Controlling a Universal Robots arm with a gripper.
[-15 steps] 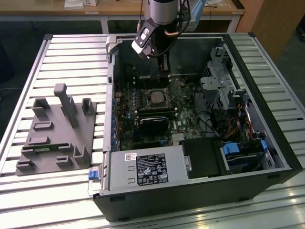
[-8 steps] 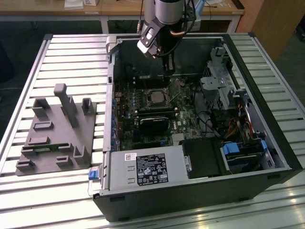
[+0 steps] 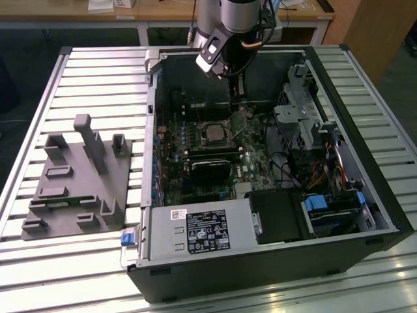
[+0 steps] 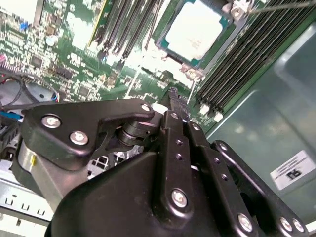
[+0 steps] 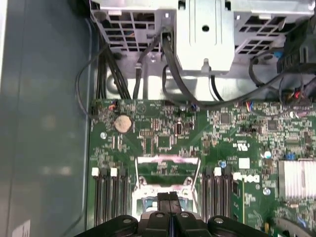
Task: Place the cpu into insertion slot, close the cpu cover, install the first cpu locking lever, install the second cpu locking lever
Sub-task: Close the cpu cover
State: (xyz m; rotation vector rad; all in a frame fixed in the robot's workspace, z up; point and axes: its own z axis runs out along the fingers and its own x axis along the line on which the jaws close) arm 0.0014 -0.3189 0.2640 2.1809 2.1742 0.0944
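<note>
second wrist view: cpu (image 4: pixel 195 29) lies seated in the slot (image 4: pixel 183 68), top bare. cover (image 5: pixel 168 162) appears raised, so closing it is judged the step in hand. end effector (image 5: pixel 169 197), clenched and empty, hangs near the slot; the move calls for pressing the cover down flat.

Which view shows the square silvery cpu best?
Second wrist view: the silvery-beige square cpu lies close and unobstructed. The exterior view shows it tiny; in the first wrist view the black end effector overlaps it.
</note>
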